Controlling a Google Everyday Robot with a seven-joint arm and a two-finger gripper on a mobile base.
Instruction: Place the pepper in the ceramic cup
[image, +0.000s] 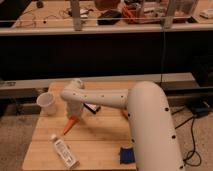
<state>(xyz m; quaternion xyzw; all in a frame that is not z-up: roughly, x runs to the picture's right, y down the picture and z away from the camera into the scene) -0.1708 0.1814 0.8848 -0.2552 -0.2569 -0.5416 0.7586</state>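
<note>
From my station I see the arm reaching left across the wooden table (100, 142), with the gripper (74, 115) pointing down near the table's left side. It is part open around the top end of the pepper (69, 126), which lies tilted, tip down and to the left, on the wood. The cup (46, 102) stands upright near the gripper, to its left. A clear bottle (64, 151) lies in front, and a blue object (126, 155) sits by the arm's base.

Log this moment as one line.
pepper: tilted, outside ceramic cup | claw: above table, at pepper's upper end | ceramic cup: upright, left of claw
</note>
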